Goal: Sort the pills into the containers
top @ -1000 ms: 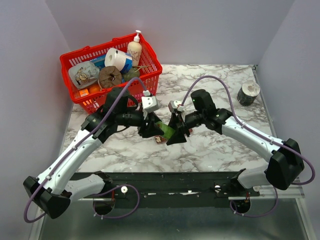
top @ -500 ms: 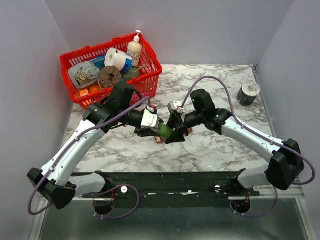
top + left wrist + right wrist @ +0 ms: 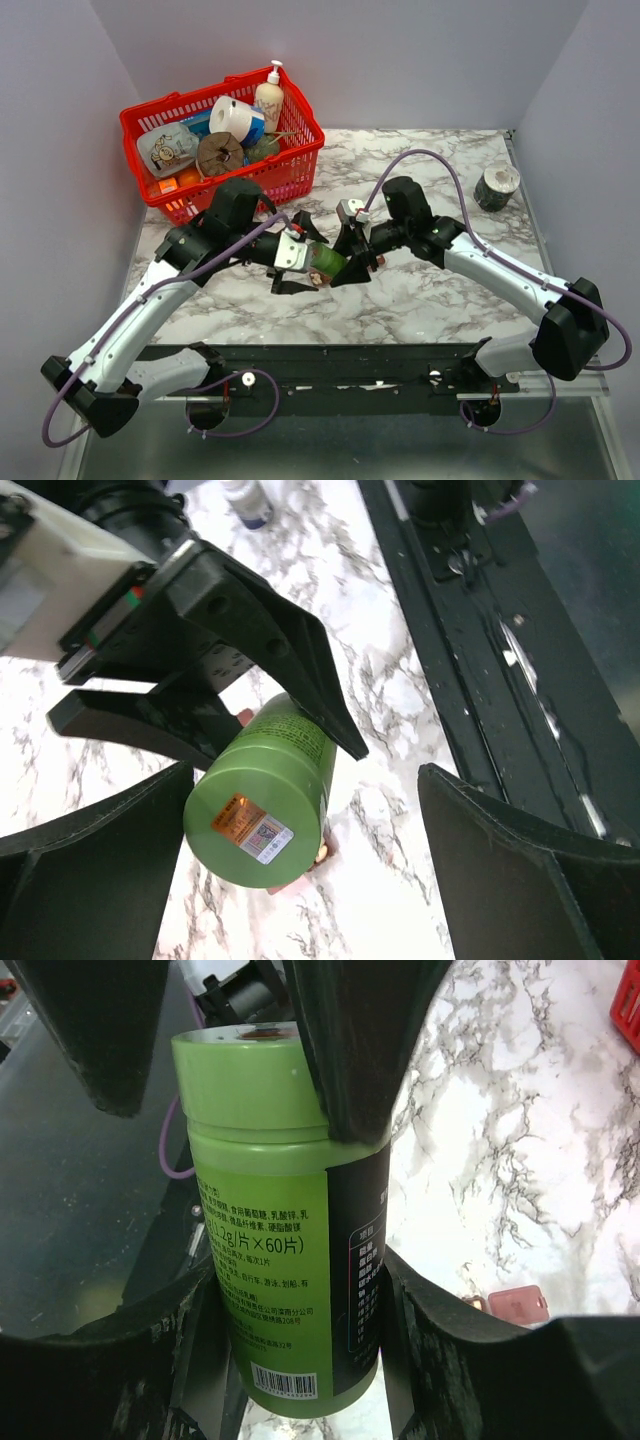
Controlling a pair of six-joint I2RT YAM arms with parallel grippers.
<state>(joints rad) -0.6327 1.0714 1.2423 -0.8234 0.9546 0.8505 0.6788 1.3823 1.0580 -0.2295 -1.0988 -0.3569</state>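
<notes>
1. Green pill bottle (image 3: 285,1220), cap on: clamped by its body in your right gripper (image 3: 350,268) and held tilted over the marble table (image 3: 430,290).
2. Your left gripper (image 3: 305,775): fingers spread wide either side of the bottle's cap end, grasping nothing.
3. Red-brown pill container (image 3: 515,1305): mostly hidden, lying on the table just beneath the bottle.
4. Red wire basket (image 3: 295,170): far left, filled with assorted items.

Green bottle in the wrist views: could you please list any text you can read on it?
"2g/片×60片": on the label of the green bottle; the line is only partly visible.
Smaller Chinese lines, the black side panel and the barcode digits: too small to read.
Orange sticker on its cap: blurred, unreadable.
</notes>
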